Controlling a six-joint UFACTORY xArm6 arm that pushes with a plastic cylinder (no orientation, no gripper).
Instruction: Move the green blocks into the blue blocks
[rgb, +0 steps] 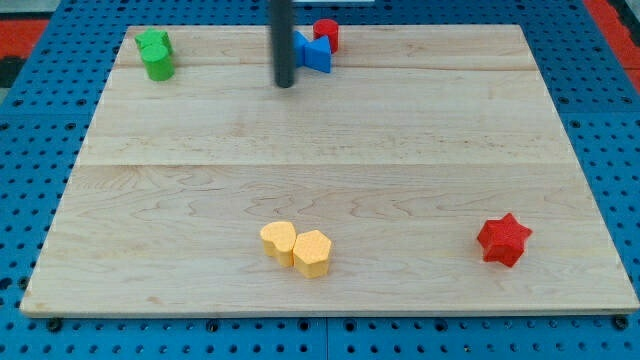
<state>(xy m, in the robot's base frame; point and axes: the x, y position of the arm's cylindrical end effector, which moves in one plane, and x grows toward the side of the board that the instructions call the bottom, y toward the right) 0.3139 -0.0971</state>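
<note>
Camera view is showing my tool, a straight dark rod, coming down from the view's top edge, and my tip (286, 85) is resting on the table (330, 170) near its top edge, a little left of centre. It has nothing to clench or release; it is grasping nothing and is only standing on the wood.

Just beside the tip, on the view's right, two blue blocks are lying side by side; the rod is overlapping the left one's edge, so I cannot tell whether rod and block are touching. The left one's shape is hard to make out, the right one is a triangle. Right behind them, toward the view's top right, a red cylinder (326, 35) is sitting against them.

Well apart to the view's left, in the table's top left corner, two green blocks (156, 54) are sitting pressed together; their shapes are unclear.

Down near the view's bottom, slightly left of centre, two yellow blocks (296, 246) are touching each other, the right one looking hexagonal. Toward the bottom right, a red star (503, 240) is lying alone.
</note>
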